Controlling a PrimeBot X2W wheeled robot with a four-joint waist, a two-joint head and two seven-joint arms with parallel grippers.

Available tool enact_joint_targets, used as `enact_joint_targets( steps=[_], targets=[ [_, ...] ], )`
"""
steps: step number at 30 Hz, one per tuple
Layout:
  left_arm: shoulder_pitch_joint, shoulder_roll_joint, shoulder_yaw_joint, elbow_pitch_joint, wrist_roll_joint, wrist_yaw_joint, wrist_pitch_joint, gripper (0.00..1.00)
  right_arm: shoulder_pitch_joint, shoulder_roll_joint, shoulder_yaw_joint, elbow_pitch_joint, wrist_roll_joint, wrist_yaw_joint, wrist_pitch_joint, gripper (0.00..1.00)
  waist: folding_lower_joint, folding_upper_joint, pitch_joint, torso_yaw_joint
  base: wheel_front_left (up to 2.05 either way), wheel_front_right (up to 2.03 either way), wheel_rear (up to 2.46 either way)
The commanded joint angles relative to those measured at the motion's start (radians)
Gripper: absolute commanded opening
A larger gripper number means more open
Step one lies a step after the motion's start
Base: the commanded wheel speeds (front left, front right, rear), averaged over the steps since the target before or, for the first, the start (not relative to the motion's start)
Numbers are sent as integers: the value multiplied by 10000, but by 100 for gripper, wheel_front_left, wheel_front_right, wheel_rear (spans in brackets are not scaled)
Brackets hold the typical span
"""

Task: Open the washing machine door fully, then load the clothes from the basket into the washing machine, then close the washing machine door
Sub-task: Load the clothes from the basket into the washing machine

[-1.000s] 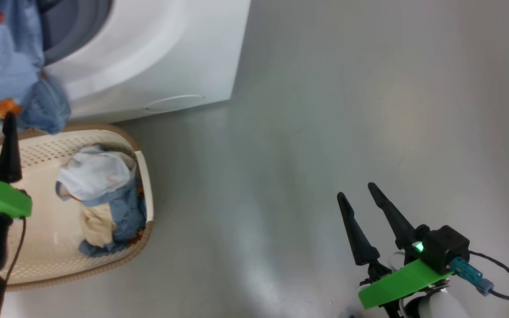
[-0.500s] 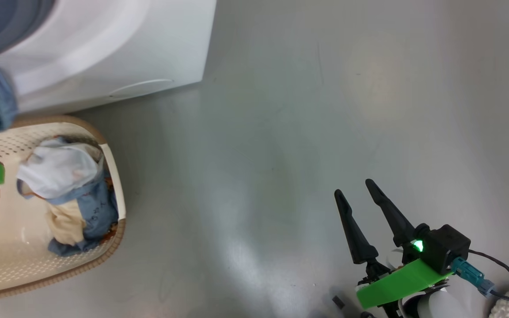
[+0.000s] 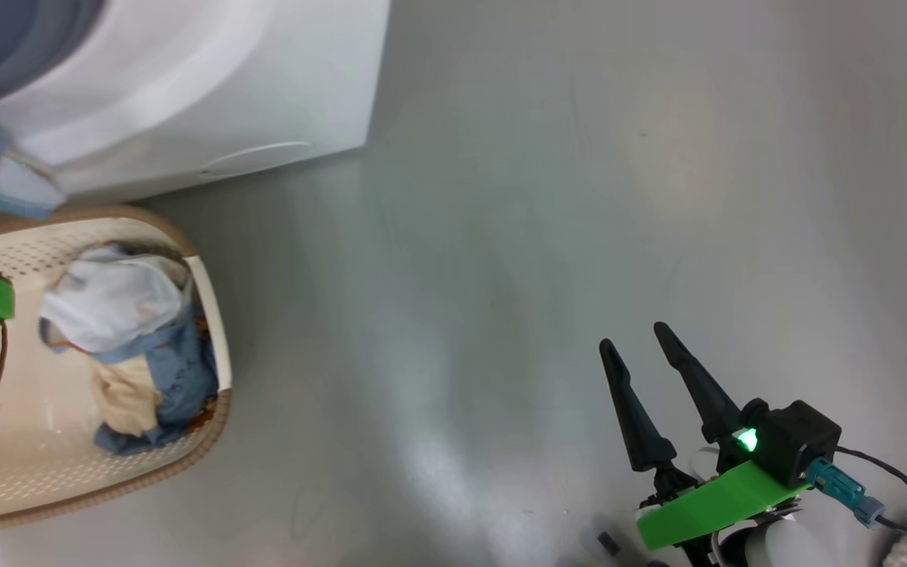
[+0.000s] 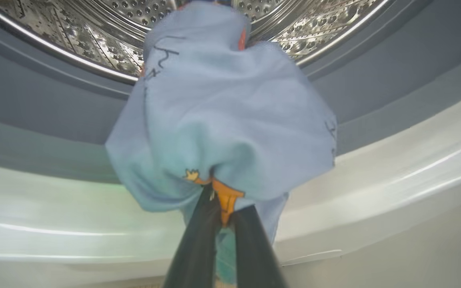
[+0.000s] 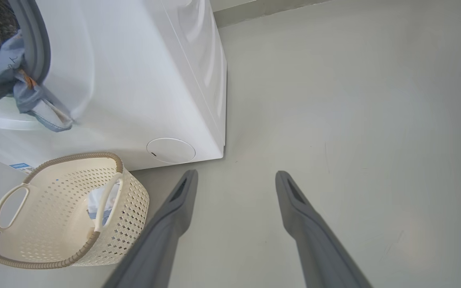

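On the grey floor point(image 3: 579, 197), a big white washing machine point(image 5: 134, 80), front opening uncovered. Inside that opening, steel drum point(image 4: 94, 36) full of small holes, ringed by a wide grey-blue gasket point(image 4: 34, 104).

Just in front of the machine, cream basket point(image 5: 130, 208) with a brown rim and two side handles, upright on the floor. Close to the machine's front; cannot tell whether touching.

At the opening, blue garment point(image 4: 222, 132) with orange prints. Draped over the gasket, upper end up against the drum's edge, lower end hanging down the white front above the basket. Pinched low down by the left gripper point(image 4: 224, 204), fingers pressed together on the fabric.

In the basket, bunched at one end, the other clothes point(image 3: 131, 339): pale white-blue piece on top, blue and cream pieces beneath.

Well apart from machine and basket, over bare floor, right gripper point(image 3: 634, 339). Fingers spread wide, nothing between them.

Low on the machine's front, round white flap point(image 5: 171, 150), shut flush. Near the bottom edge beside the basket, small blue label point(image 5: 20, 165), print too small to read.
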Motion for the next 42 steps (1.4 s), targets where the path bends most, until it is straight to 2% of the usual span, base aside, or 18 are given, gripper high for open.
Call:
enact_joint_targets(
  steps=[1, 10, 23, 42],
  targets=[
    [-30, 555, 473, -631, 53, -24, -151, 0, 39, -26, 226, -88, 34, 16, -49, 100, 0, 0, -239, 278, 0, 0, 0],
    [44, 724, 489, -1066, 82, -24, -150, 0, -166, -26, 257, 209, 36, 16, -49, 100, 0, 0, -580, 607, 0, 0, 0],
    [-2434, 1753, -36, -130, 232, -24, 812, 0, -128, -26, 408, 82, 313, 16, -49, 100, 0, 0, -123, 57, 0, 0, 0],
    [-5120, 1563, -976, 1025, 466, -13, 1699, 0, -216, -26, 885, -151, 711, 16, -49, 100, 0, 0, 787, -496, 0, 0, 0]
  ],
)
